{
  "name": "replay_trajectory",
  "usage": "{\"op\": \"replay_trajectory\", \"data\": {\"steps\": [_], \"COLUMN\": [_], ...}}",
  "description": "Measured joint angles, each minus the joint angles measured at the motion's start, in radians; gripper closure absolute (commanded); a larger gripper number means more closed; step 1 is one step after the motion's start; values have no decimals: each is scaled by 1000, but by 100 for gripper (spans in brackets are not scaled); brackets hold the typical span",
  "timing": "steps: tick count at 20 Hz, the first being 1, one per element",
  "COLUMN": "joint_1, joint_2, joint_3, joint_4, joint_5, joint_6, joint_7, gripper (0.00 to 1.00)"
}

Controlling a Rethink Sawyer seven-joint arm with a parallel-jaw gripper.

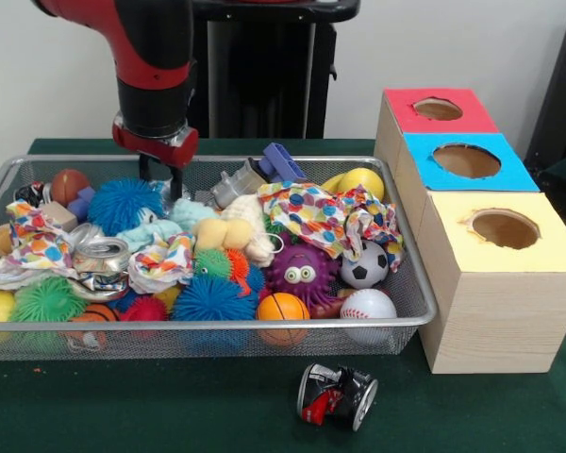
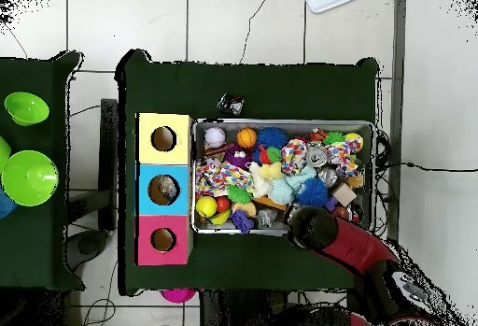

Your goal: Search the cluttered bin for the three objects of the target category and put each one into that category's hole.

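Wire bin (image 1: 410,283) is seen crammed with balls, cloths and cans. Three-hole box (image 1: 481,274) stands just right of it. Gripper (image 1: 165,179) is poised at the far left, just beside a blue spiky ball (image 1: 123,203). Fingers are spread apart; nothing is seen held.

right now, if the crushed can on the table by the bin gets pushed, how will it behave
The crushed can lies on its side on the green cloth, so it may roll, though unevenly given its dents. It looks empty, so probably light and easily shoved. Its crumpled walls would likely give under a squeeze.
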Motion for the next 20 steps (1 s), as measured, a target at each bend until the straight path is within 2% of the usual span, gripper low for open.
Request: {"op": "replay_trajectory", "data": {"steps": [20], "joint_1": [-8], "joint_2": [-62], "joint_3": [32], "joint_4": [12], "joint_5": [0], "joint_6": [134], "joint_7": [0], "gripper": [100]}}
